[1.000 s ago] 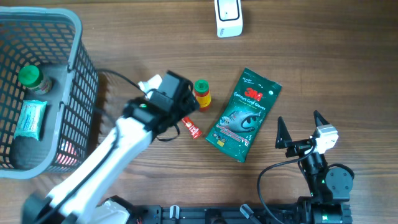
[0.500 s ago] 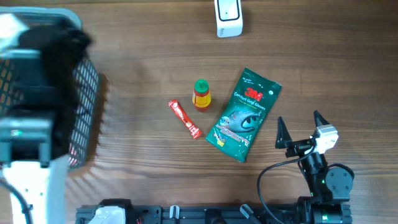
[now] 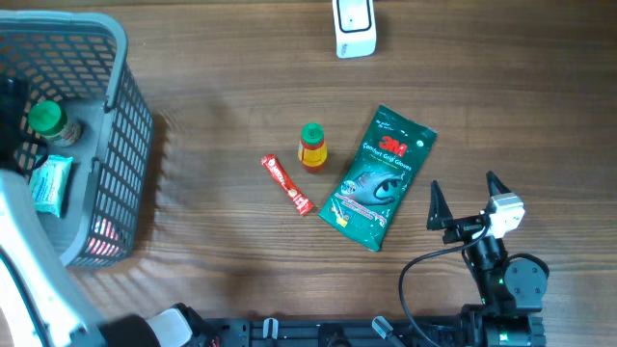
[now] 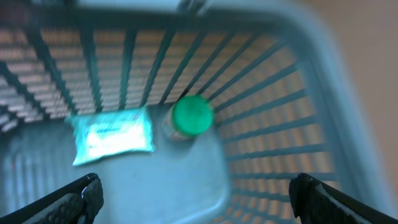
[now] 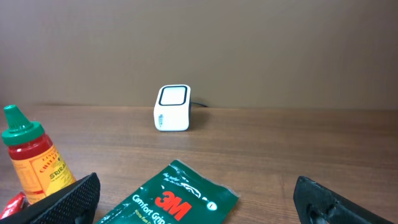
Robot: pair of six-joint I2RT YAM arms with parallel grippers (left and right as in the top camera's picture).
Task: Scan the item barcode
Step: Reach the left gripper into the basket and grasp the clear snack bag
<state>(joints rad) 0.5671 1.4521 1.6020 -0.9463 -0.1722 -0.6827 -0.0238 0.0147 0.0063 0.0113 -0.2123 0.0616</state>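
— Checking the left gripper [image 4: 199, 196] first: how does it stand?
— I see its fingers spread wide, holding nothing. Directly below it is the grey basket [image 3: 130, 145]. On the basket's floor a green-capped bottle [image 4: 191, 116] sits just beside a pale wipes packet [image 4: 112, 134].
— And the right gripper [image 5: 199, 199]?
— Spread wide too, and empty. Just to its left lies the 3M gloves pack [image 5: 168, 199]. Ahead to its left I have the sauce bottle [image 5: 31, 158], with the red sachet [image 3: 286, 184] farther left. The white barcode scanner [image 5: 171, 108] stands well ahead, past the pack.
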